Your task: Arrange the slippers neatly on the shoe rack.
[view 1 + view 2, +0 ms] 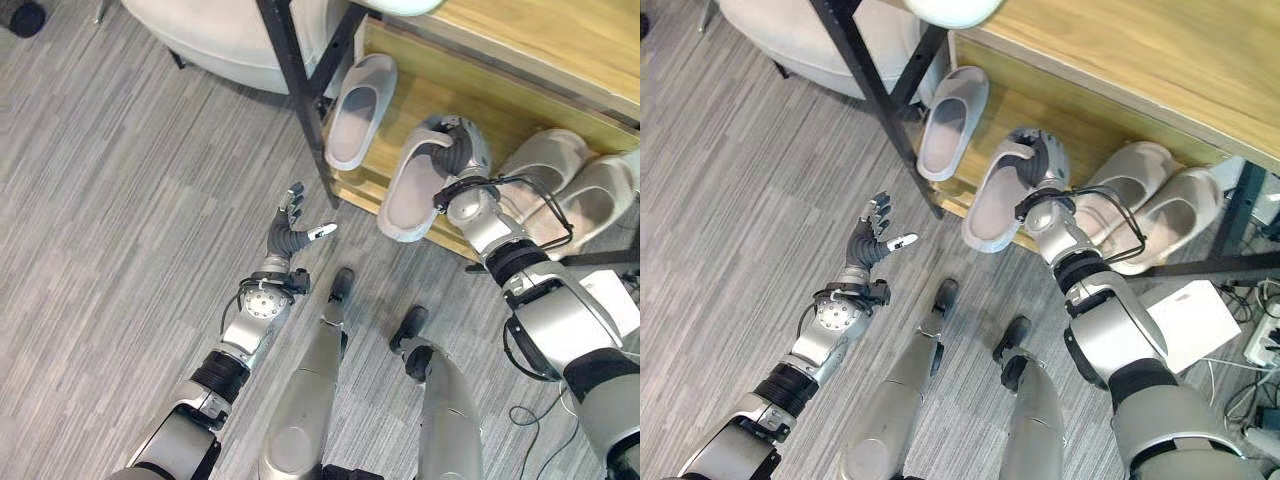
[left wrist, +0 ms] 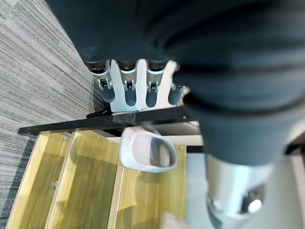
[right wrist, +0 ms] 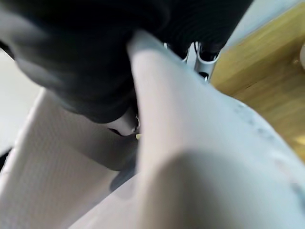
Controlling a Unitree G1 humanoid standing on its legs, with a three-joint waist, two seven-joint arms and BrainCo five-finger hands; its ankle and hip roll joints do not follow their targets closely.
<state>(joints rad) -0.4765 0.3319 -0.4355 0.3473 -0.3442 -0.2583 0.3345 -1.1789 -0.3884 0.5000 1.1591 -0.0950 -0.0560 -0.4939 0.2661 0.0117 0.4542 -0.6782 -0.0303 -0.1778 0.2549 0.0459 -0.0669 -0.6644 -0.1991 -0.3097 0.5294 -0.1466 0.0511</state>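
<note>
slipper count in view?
4, all on the shoe rack: slipper by the black post, slipper in the right robot hand, two side by side at right.

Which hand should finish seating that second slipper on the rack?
The right hand: it already grips the slipper, whose heel overhangs the shoe rack. The left hand hangs open over the floor, away from it.
</note>
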